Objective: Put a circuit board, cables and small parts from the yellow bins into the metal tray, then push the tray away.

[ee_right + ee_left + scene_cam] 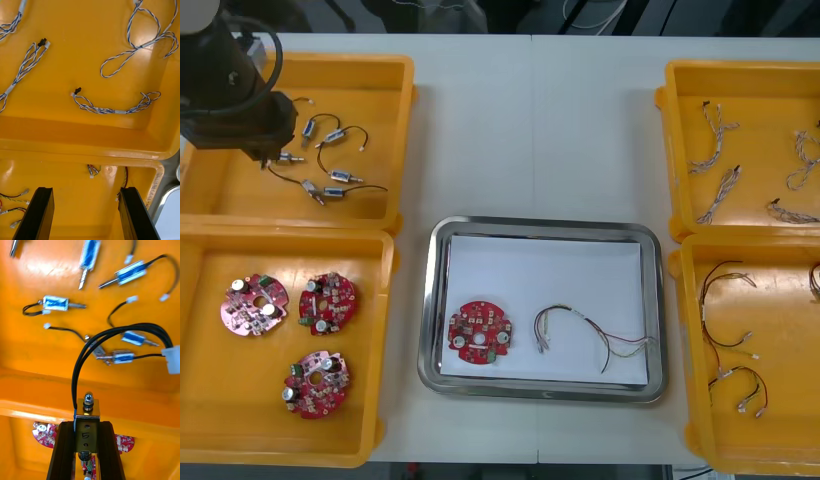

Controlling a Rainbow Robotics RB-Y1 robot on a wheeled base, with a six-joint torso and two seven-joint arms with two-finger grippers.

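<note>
Closest in, the shiny metal tray (435, 300), white inside, sits on the light counter (530, 130) between the yellow plastic bins (760, 100). It holds one round red circuit board (480, 336) and a thin multi-coloured cable (585, 335). The near left bin (200, 350) carries three more such boards.

On the other side, the right hand (86, 193) hovers with its black fingers spread and nothing between them, above the near right bin (75, 180) of red and yellow cables (17, 195). Beyond that bin's wall lie twisted blue and white cables (112, 108).

Farther off, over the far left bin (405, 120), the left hand (87, 425) is clamped on a small metal part (87, 414) marked "5". Its looped black cable (112, 331) ends in a white plug (172, 359). Other small metal parts (56, 303) lie on the bin floor beneath.

I judge the small-parts step to be in hand. The next move calls for raising the part clear of the bin wall, cable trailing, then carrying it across to the tray. Printing on the right bin's rim is too small to read.
</note>
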